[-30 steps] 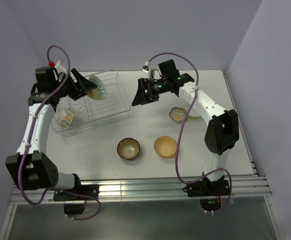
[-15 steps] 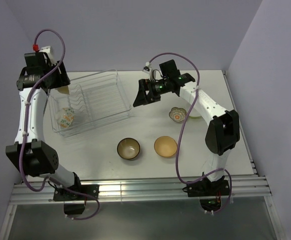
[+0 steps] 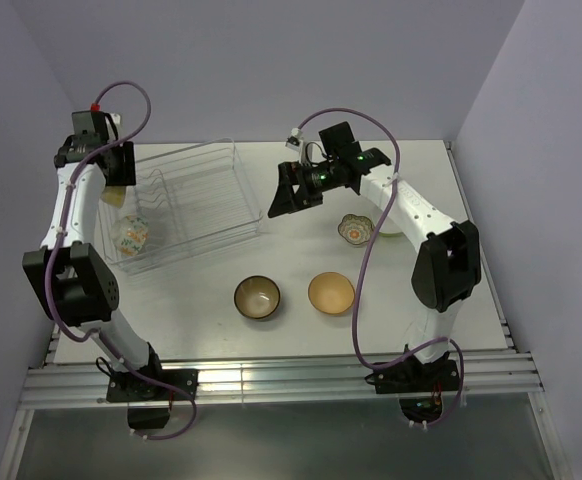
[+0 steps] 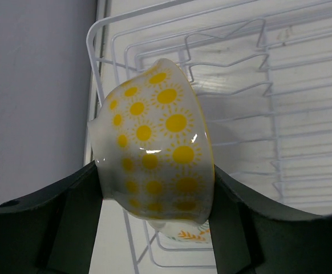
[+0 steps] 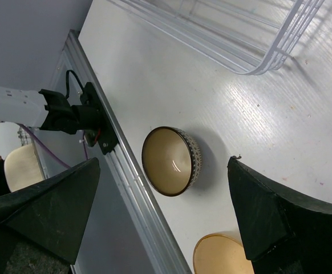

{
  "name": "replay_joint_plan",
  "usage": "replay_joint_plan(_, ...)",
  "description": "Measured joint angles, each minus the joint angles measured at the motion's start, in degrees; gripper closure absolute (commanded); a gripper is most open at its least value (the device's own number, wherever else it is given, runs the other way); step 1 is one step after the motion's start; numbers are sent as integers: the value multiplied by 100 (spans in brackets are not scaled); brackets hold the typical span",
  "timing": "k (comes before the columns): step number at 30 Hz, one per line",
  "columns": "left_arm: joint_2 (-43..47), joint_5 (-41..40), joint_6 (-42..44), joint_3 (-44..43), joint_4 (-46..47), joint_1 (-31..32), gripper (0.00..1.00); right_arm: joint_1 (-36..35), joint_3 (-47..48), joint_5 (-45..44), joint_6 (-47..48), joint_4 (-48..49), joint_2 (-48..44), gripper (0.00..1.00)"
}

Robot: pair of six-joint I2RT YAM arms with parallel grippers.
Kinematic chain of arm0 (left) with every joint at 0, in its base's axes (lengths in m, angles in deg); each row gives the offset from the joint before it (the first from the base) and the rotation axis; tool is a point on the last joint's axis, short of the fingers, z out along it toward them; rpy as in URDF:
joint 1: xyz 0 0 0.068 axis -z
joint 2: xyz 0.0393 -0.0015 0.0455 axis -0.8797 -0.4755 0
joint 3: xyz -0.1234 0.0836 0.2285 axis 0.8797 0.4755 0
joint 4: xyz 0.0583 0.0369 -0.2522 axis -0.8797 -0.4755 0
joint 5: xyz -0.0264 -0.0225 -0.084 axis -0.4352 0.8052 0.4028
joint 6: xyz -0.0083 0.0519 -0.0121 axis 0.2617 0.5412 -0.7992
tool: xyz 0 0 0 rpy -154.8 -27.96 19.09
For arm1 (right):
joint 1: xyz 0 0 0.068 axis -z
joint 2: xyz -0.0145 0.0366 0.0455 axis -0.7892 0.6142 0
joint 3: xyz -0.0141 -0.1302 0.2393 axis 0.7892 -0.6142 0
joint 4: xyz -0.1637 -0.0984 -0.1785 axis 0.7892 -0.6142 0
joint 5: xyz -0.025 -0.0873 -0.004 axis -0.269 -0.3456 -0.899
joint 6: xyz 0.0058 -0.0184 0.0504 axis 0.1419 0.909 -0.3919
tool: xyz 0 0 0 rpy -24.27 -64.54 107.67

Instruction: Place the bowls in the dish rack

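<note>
My left gripper point(image 3: 112, 182) hangs over the far-left end of the dish rack point(image 3: 203, 205), shut on a white bowl with yellow-orange flowers point(image 4: 154, 151). That bowl is tilted on its side between the fingers point(image 4: 77, 211). Below it, inside the rack, lies another patterned white bowl point(image 3: 131, 235). My right gripper point(image 3: 281, 196) hovers open and empty just right of the rack. Under it on the table sit a dark brown bowl point(image 5: 170, 161) and a tan-orange bowl point(image 5: 223, 257). A small scalloped bowl point(image 3: 353, 229) sits beside the right forearm.
A sliver of lime-green bowl point(image 3: 391, 234) shows behind the right arm. The rack's near corner point(image 5: 263, 54) lies close to my right gripper. The aluminium rail point(image 3: 281, 375) runs along the table's near edge. Walls close in at the back and left.
My left arm has swung from above the rack's middle to its far-left end, carrying the flowered bowl. The right gripper's jaws have spread slightly wider; that arm has barely moved.
</note>
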Motion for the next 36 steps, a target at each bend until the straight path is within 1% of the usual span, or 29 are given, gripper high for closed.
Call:
replay_joint_plan(8,-275,-437,389,221,282,7,100,0,-66,48,7,2,-59,0)
replay_joint_plan(20,-765,-699,625,221,684,17,100,0,-181,68,92,2,-70,0)
replay_joint_plan(26,-1027,-745,693,221,767,42,95,0,-181,66,138,-11,-70,0)
replay_joint_plan(33,-1174,-811,693,221,1016,55,94,2,-275,68,155,-26,-72,0)
replay_joint_plan(36,-1281,-839,693,221,1084,83,91,2,-304,68,175,-46,-72,0)
